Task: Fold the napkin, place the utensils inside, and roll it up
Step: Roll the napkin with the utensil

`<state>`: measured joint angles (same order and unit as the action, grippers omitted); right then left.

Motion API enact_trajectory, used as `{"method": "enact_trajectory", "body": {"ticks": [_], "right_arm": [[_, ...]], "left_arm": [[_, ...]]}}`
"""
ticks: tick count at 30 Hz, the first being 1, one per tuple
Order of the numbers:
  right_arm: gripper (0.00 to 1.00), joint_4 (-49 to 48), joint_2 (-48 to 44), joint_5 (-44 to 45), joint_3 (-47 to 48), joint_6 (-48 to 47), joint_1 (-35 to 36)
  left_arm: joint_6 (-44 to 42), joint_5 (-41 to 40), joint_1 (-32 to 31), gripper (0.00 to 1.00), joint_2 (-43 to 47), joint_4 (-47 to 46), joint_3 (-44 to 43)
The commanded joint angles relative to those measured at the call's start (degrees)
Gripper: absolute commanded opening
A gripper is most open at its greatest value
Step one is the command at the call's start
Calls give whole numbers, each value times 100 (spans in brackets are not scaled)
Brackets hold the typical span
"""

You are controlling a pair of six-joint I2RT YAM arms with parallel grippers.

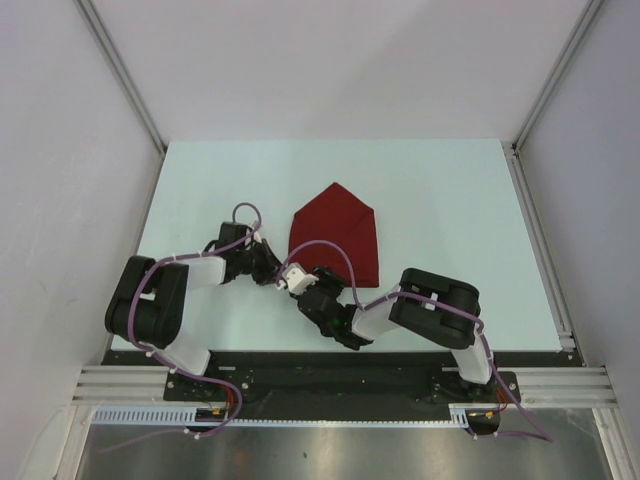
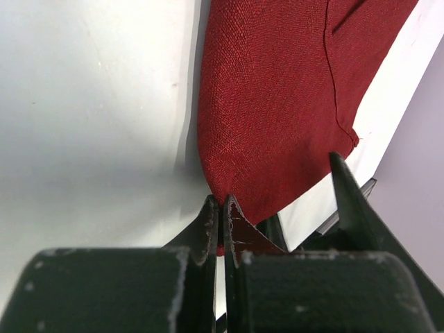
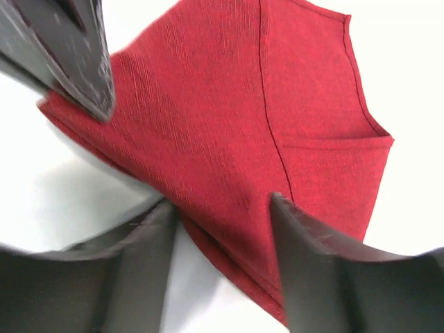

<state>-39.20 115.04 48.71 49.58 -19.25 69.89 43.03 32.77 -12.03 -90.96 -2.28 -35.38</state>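
The dark red napkin (image 1: 335, 232) lies folded on the table with a point at its far end. My left gripper (image 1: 277, 266) is shut on the napkin's near left corner (image 2: 223, 208), and the cloth (image 2: 277, 104) stretches away from its jaws. My right gripper (image 1: 303, 272) is open just beside it. Its fingers (image 3: 305, 236) straddle the napkin's near edge (image 3: 222, 173) with the cloth between them. The left gripper's fingers (image 3: 76, 55) show at the top left of the right wrist view, pinching the corner. No utensils are in view.
The pale table (image 1: 450, 200) is bounded by white walls and metal rails left, right and back. Both arms crowd the near middle, wrists close together. A purple cable (image 1: 340, 262) loops over the napkin's near part.
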Motion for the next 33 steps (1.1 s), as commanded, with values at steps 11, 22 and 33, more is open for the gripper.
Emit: {"method": "enact_trajectory", "body": {"ticks": [11,22,33], "right_arm": [[30,1072,-228,-1855,43,123,-484],[0,2407,-184,-3560,587,123,-880],[0,3972,-737,-4466,1018,588,-1065]], "left_arm": [[-251,89,96,0,175,167,-250],[-347,54,96,4,192,376,-452],[-681,-657,421,39,842,958,-541]]}}
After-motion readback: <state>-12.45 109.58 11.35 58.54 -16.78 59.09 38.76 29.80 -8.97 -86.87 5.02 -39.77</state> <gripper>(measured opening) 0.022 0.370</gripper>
